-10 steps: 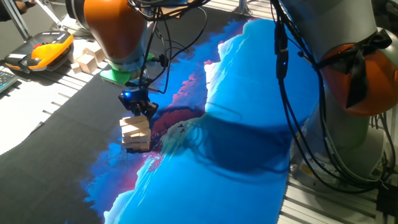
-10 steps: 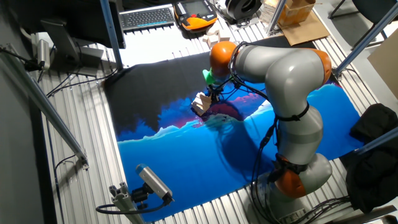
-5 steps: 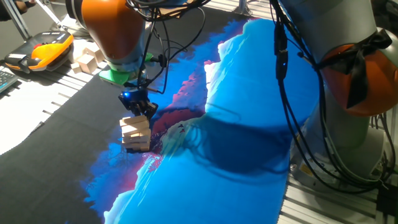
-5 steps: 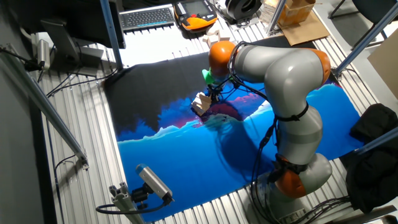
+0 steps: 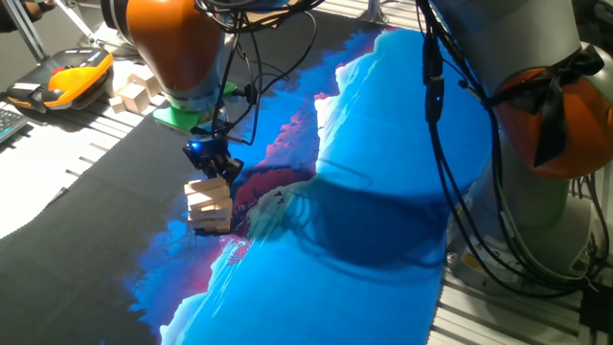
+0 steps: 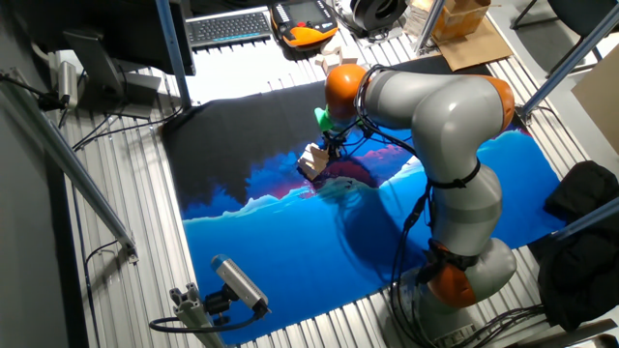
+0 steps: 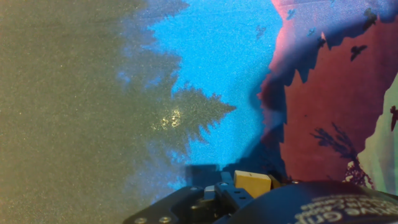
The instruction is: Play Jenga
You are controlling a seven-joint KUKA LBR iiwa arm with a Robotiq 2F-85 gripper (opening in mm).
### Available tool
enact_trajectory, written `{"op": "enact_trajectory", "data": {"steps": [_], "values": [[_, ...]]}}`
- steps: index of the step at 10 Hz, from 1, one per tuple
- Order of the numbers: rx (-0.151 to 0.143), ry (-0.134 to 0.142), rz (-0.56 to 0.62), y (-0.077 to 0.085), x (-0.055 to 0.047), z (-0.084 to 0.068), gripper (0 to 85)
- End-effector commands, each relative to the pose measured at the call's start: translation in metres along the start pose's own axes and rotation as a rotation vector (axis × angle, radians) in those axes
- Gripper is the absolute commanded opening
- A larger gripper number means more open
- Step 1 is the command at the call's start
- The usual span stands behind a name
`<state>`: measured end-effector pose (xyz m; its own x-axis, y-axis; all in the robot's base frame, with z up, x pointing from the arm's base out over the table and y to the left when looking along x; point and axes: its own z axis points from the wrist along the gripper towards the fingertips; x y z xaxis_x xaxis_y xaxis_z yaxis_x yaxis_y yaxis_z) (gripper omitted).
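Nothing moved: hand atop Jenga.

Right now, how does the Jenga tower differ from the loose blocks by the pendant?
The tower is stacked crosswise on the mat, right under the tool; the loose blocks sit off the mat in a scattered cluster, far from the tool. Both are pale wood.
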<state>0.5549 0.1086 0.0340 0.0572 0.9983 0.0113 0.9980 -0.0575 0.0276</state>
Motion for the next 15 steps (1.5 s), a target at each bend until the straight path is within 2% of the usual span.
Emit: {"op": "enact_trajectory", "data": {"steps": [1, 6, 13, 14, 15], "values": [[-0.001, -0.001, 0.003, 0.0001, -0.0005, 0.0004, 34.0], [-0.013, 0.005, 0.028, 0.0000, -0.0009, 0.0008, 34.0], [-0.016, 0.009, 0.028, -0.0002, -0.0010, 0.0013, 34.0], [-0.021, 0.015, 0.026, -0.0002, -0.0011, 0.0014, 17.0], [-0.021, 0.015, 0.024, -0.0003, -0.0010, 0.0014, 17.0]]}}
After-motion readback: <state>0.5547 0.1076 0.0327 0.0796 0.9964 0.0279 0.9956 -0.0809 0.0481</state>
